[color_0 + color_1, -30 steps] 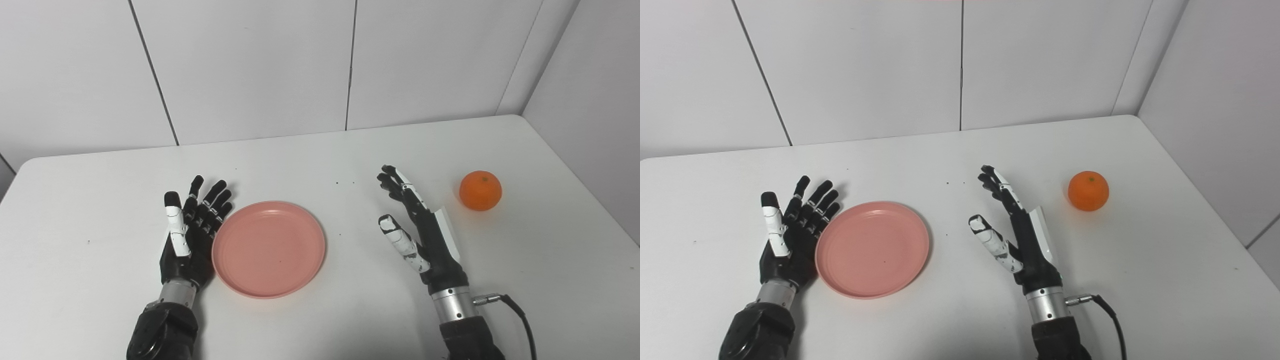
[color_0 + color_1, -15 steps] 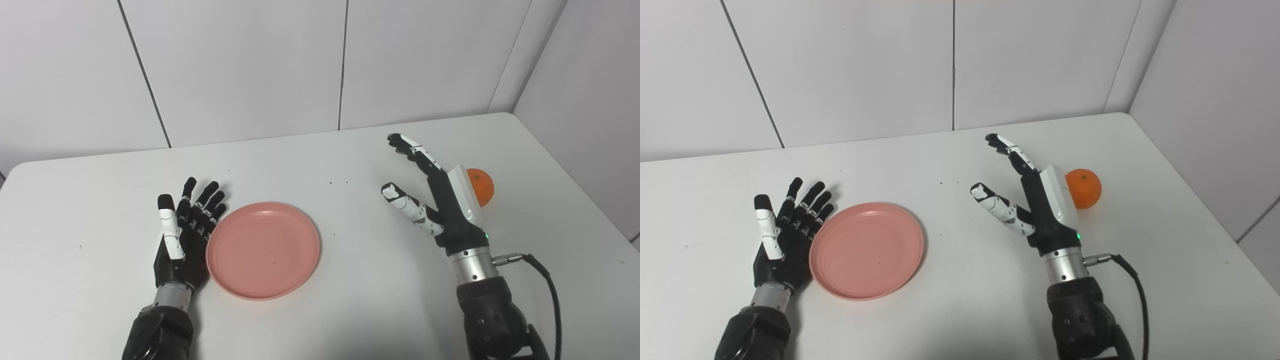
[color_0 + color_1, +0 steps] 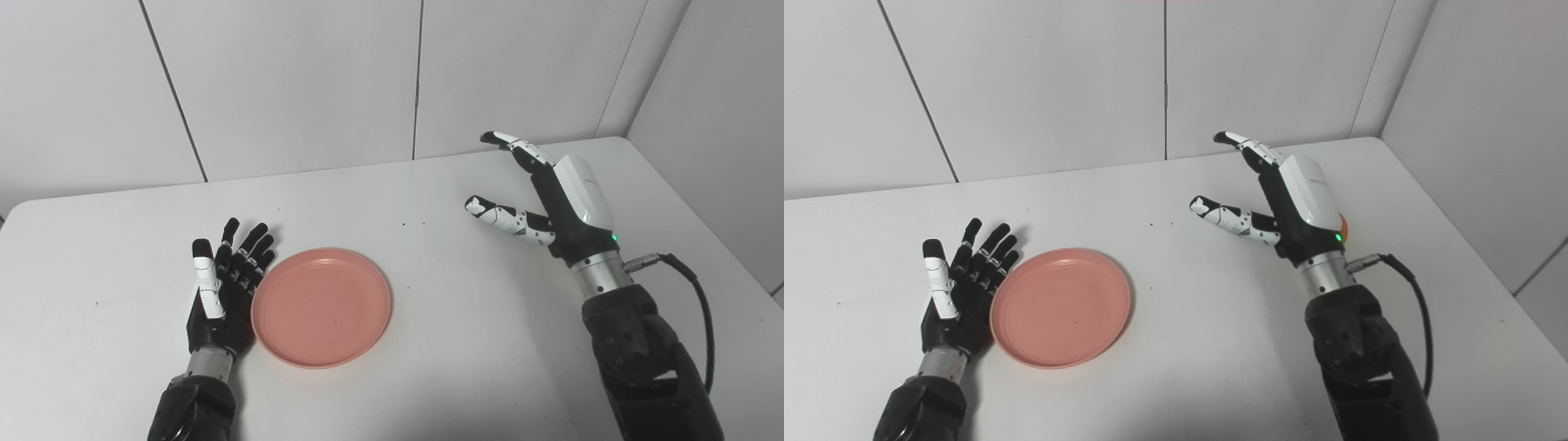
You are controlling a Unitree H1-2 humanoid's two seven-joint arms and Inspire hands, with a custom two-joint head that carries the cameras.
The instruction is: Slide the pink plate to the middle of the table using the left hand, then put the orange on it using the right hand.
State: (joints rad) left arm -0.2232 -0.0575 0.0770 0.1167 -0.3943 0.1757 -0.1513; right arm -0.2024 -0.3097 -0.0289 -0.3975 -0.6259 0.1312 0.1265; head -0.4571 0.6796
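Right hand (image 3: 1298, 202) open, raised, nearly hiding orange (image 3: 1343, 228).

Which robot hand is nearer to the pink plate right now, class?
Left. The left robot hand lies open on the table against the pink plate at its left rim. The right robot hand is raised, open, far to the plate's right.

The orange (image 3: 1342, 228) is almost wholly hidden behind the right hand (image 3: 1292, 202), only a thin sliver showing at the hand's right edge in the right eye view; in the left eye view the hand covers it entirely. Both forearms are cut off by the bottom edge of each view; the worktop (image 3: 429, 367) runs out of frame at the left, right and bottom, so its near edge is unseen.
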